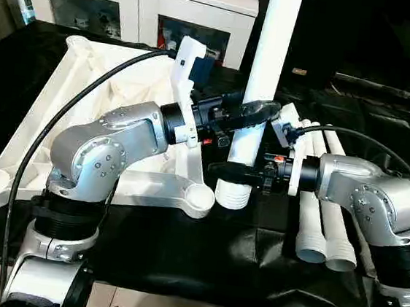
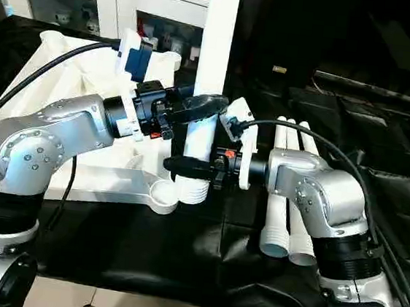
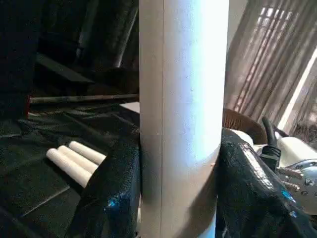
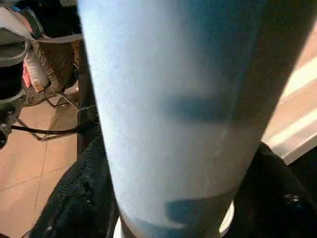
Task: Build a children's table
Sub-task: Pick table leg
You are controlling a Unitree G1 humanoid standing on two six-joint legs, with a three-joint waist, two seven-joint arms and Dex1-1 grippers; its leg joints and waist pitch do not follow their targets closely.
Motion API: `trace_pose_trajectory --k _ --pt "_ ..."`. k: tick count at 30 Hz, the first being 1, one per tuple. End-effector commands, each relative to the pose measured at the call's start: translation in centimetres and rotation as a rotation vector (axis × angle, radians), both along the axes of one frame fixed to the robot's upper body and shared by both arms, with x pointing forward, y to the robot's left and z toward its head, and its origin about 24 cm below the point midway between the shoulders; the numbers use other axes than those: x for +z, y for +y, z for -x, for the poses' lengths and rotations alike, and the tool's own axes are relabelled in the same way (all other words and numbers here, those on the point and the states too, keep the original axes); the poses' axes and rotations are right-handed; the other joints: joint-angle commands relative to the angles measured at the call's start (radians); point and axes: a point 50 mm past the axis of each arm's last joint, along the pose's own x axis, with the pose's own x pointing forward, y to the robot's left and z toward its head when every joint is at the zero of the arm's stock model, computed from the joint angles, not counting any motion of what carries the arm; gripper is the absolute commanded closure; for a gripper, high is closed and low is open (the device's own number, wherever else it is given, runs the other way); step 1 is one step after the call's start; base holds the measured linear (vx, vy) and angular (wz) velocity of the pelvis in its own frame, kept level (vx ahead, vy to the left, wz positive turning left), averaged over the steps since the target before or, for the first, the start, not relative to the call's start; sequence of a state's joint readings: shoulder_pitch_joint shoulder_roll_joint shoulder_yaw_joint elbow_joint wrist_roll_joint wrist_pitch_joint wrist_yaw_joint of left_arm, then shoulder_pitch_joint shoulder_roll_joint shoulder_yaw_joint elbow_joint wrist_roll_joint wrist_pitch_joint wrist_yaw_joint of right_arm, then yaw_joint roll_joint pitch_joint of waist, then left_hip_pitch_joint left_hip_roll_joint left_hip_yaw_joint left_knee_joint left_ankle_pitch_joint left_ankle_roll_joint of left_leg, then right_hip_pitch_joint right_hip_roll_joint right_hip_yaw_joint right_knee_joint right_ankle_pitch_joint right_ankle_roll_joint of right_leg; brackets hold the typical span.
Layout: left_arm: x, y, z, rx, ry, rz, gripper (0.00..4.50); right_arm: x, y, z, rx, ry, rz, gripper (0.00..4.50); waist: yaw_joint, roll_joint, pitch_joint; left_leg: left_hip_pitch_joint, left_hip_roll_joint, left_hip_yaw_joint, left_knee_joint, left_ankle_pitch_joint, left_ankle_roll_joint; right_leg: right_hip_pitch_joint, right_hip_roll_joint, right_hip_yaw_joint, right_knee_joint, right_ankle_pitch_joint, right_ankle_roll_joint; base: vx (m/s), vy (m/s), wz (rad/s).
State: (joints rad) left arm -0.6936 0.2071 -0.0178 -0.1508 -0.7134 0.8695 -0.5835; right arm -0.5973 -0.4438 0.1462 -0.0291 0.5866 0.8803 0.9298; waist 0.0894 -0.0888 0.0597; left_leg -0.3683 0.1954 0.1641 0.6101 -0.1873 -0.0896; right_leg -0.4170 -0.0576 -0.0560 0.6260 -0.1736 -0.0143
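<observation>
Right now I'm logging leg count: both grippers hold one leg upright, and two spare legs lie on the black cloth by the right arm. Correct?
Not quite: three spare legs lie there, as the right eye view shows. Both the left gripper and right gripper do hold one upright leg.

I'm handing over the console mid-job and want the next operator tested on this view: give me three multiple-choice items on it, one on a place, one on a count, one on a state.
1. Where does the tabletop lie?
A. on the robot's left, ribbed underside up
B. on the robot's right
C. on the floor

2. How many spare legs lie on the black cloth at the robot's right?
A. one
B. three
C. five

3. How is the held leg gripped?
A. by the left gripper alone
B. by no gripper
C. upright, by both grippers

Answers:
1 A: it lies left of the held leg, ribs up.
2 B: three white tubes lie side by side.
3 C: the left gripper clasps it above, the right gripper below, near its ribbed end.
</observation>
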Motion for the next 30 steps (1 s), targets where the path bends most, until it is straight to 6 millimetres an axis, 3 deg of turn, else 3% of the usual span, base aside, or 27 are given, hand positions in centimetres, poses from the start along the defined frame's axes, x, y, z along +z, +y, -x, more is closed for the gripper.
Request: trace_pose_trajectory --k 1,10,18,21,27,28,30 --pt "0.4 -0.3 0.1 -0.019 -0.005 0.008 2.65 0.2 -0.3 0.0 -0.007 0.004 -0.006 1.73 0.002 0.002 -0.07 0.003 0.024 0.001 -0.064 -0.104 -0.012 0.066 -0.064 0.043 -0.074 -0.242 -0.128 0.0 0.0 0.0" --pt "0.4 -0.1 0.1 -0.012 -0.009 0.01 2.65 0.2 -0.3 -0.1 -0.016 0.011 -0.016 2.47 0.002 0.002 -0.071 0.002 0.024 0.001 -0.063 -0.1 -0.013 0.066 -0.064 0.043 -0.074 -0.234 -0.129 0.0 0.0 0.0" --pt "0.2 0.2 -0.4 0.052 0.016 -0.016 2.65 0.0 -0.3 0.0 -0.027 0.011 -0.02 2.57 0.002 0.004 -0.071 0.003 0.024 0.0 -0.063 -0.107 -0.018 0.066 -0.064 0.043 -0.074 -0.24 -0.127 0.0 0.0 0.0" --pt "0.4 0.3 -0.3 0.013 0.034 0.021 1.95 0.0 -0.3 -0.1 -0.041 0.001 -0.027 2.57 0.003 0.005 -0.071 0.002 0.023 0.0 -0.063 -0.102 -0.017 0.066 -0.064 0.043 -0.074 -0.234 -0.13 0.0 0.0 0.0" --pt "0.2 0.9 -0.7 0.096 0.008 0.039 1.47 0.1 -0.5 -0.6 -0.134 -0.04 -0.037 2.58 0.003 0.007 -0.072 0.004 0.024 -0.001 -0.064 -0.108 -0.024 0.066 -0.064 0.042 -0.074 -0.232 -0.127 0.0 0.0 0.0" --pt "0.1 1.0 -0.8 0.109 0.008 0.046 1.47 0.2 -0.6 -0.6 -0.146 -0.048 -0.036 2.58 0.004 0.025 -0.072 0.005 0.024 -0.002 -0.065 -0.11 -0.028 0.065 -0.064 0.043 -0.072 -0.223 -0.129 0.0 0.0 0.0" --pt "0.1 1.6 -1.0 0.168 -0.017 0.073 1.44 0.2 -1.1 -1.2 -0.235 -0.066 -0.036 2.58 -0.001 0.016 -0.072 0.004 0.023 -0.001 -0.066 -0.119 -0.031 0.066 -0.062 0.042 -0.076 -0.223 -0.128 0.0 0.0 0.0"
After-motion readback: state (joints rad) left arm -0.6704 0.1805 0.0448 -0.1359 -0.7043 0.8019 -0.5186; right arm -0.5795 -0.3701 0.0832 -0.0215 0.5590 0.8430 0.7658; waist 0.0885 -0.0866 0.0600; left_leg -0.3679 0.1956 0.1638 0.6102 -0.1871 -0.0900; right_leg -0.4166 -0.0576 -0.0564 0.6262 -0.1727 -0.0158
